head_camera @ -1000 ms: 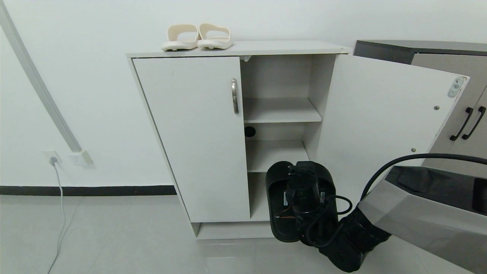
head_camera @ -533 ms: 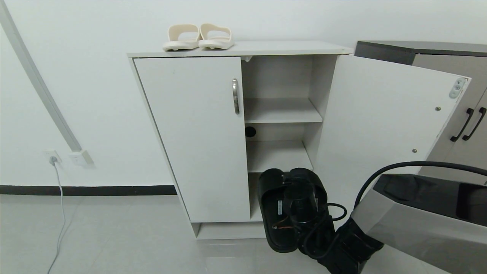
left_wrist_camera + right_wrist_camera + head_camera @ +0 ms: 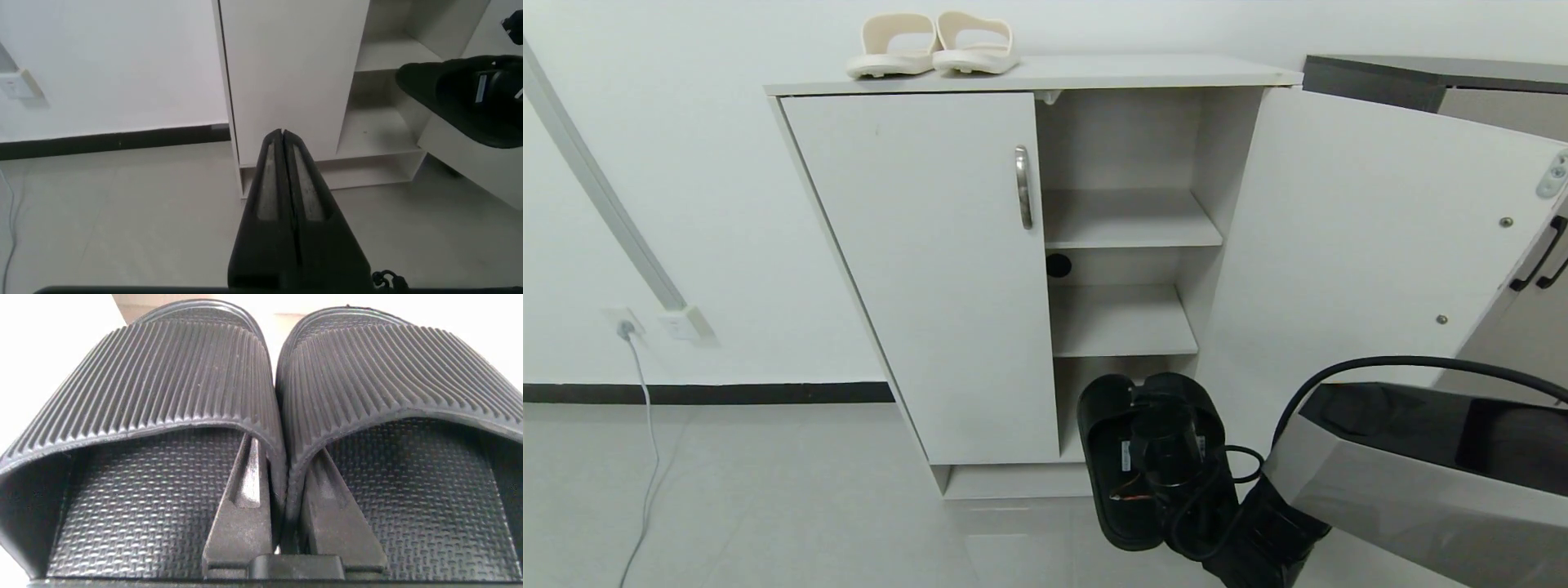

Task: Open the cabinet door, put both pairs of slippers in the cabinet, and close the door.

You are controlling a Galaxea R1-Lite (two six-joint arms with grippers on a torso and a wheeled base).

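White wall [image 3: 686, 188] with black baseboard [image 3: 703, 393], grey tiled floor [image 3: 768, 514], plugged wall socket [image 3: 623, 323], grey cupboard [image 3: 1372, 77] at right.

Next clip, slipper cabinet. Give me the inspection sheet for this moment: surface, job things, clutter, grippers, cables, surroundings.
Surface: glossy grey tiled floor.
Job's things: white cabinet, right door open, left door shut; beige slippers on its top; black slippers held in front of the lowest compartment, not set down.
Clutter: nothing seen.
Grippers: right gripper pinches the black pair's inner walls together; left gripper shut, holding nothing, pointing at the cabinet's foot.
Cables: grey cord hangs from a wall socket to the floor.
Surroundings: white wall; grey cupboard to the right.
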